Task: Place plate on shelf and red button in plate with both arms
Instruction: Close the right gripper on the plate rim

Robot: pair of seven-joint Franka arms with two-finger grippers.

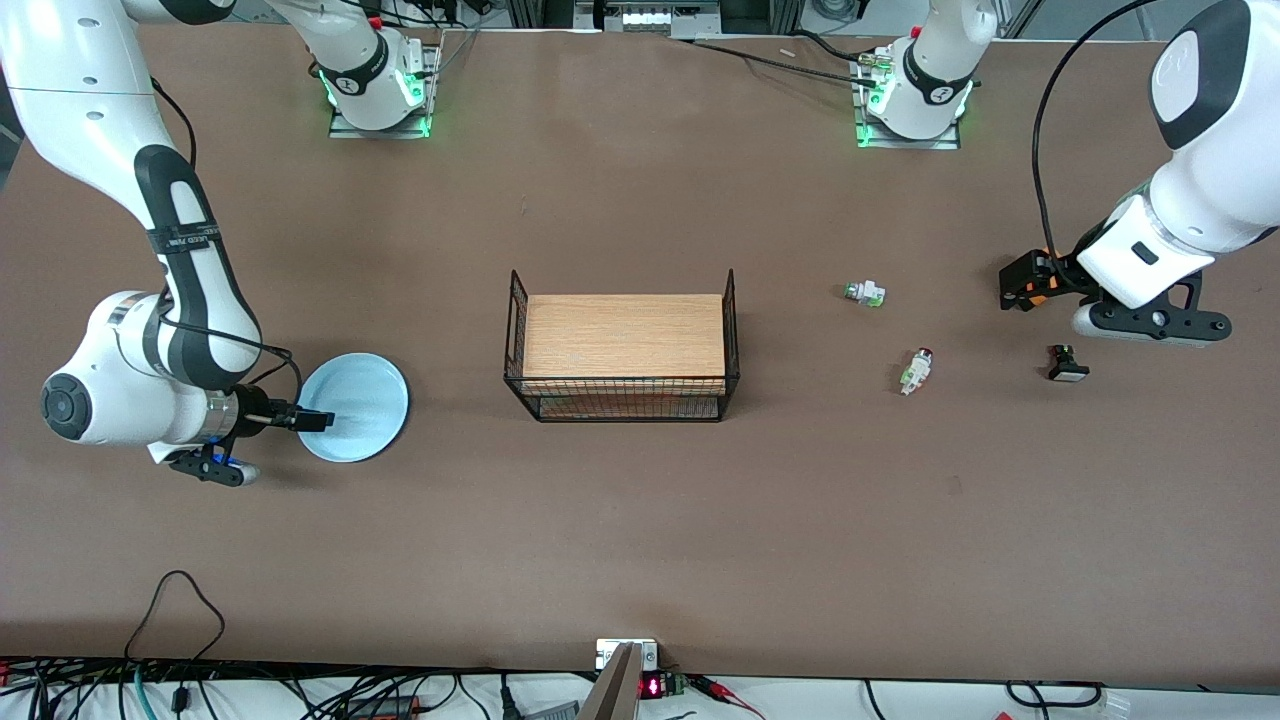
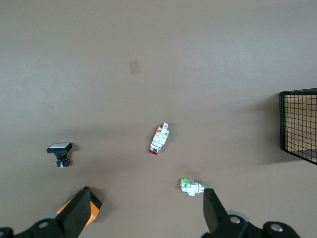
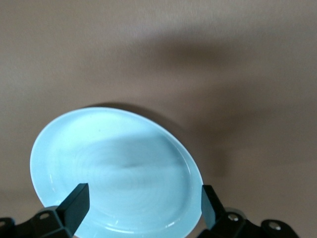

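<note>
The pale light-blue plate (image 1: pixel 362 388) lies flat on the table toward the right arm's end. My right gripper (image 1: pixel 314 420) hangs low over the plate's edge, open and empty. In the right wrist view the plate (image 3: pixel 116 163) fills the space between the spread fingers of that gripper (image 3: pixel 143 202). The red button (image 1: pixel 916 369) lies on its side toward the left arm's end. My left gripper (image 1: pixel 1018 284) is open and empty above the table beside the small parts. In the left wrist view the red button (image 2: pixel 159 139) lies ahead of that gripper (image 2: pixel 147 210), apart from it.
A black wire basket (image 1: pixel 620 400) holding a wooden board (image 1: pixel 622 333) stands mid-table. A white-green part without a red cap (image 1: pixel 864 293) lies farther from the front camera than the red button. A black button with a white cap (image 1: pixel 1067 364) lies beside it.
</note>
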